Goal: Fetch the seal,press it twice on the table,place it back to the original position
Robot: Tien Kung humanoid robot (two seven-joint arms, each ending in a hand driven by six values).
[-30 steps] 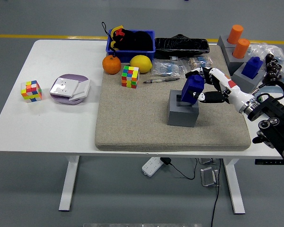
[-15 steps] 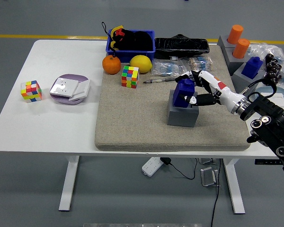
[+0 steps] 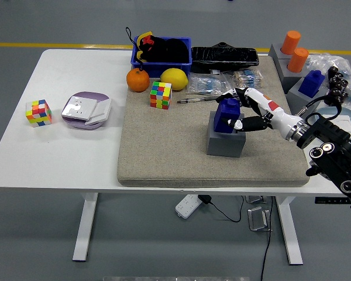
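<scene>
A blue seal (image 3: 226,116) stands in the top of a grey block holder (image 3: 226,140) near the middle of the beige mat (image 3: 164,158). My right hand (image 3: 241,111) reaches in from the right, its black fingers (image 3: 250,122) wrapped around the seal's right side. The seal sticks up high from the holder's top. The left arm is out of sight.
A Rubik's cube (image 3: 161,95), a pen (image 3: 199,99), an orange (image 3: 138,81) and a lemon (image 3: 174,78) lie behind the holder. A blue bin (image 3: 161,52) stands at the back. More grey holders with orange (image 3: 293,50) and blue seals (image 3: 312,83) stand at the right. A second cube (image 3: 38,112) and a purple plate (image 3: 85,110) sit left.
My right hand carried the seal left and down from a tilted, raised position into the grey holder. In the last half second it has stayed still.
</scene>
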